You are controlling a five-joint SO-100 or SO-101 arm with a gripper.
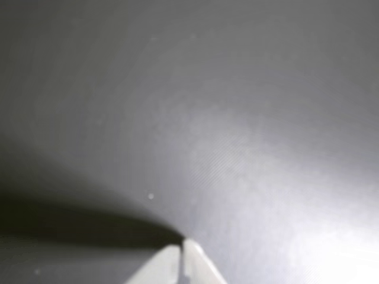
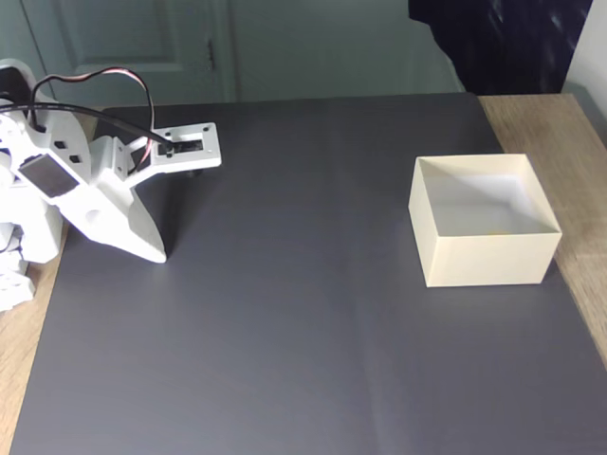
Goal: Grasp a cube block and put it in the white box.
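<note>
Wrist view, claw: the gripper (image 1: 182, 244) pokes in from the bottom edge. Its two white tips are pressed together, with nothing between them.
Wrist view, floor: a dark grey mat (image 1: 189, 118), blurry, with a dark shadow at lower left.
Wrist view, writing: none to read.
Fixed view, arm: the white arm (image 2: 85, 190) sits at the left, tip down on the mat (image 2: 285, 313).
Fixed view, box: the white box (image 2: 484, 258) stands at the right on the mat, well apart from the arm.
Fixed view, cube: a tiny yellow bit (image 2: 495, 230) shows low inside the box; too little shows to be sure it is the cube block.
Fixed view, writing: none to read.
</note>
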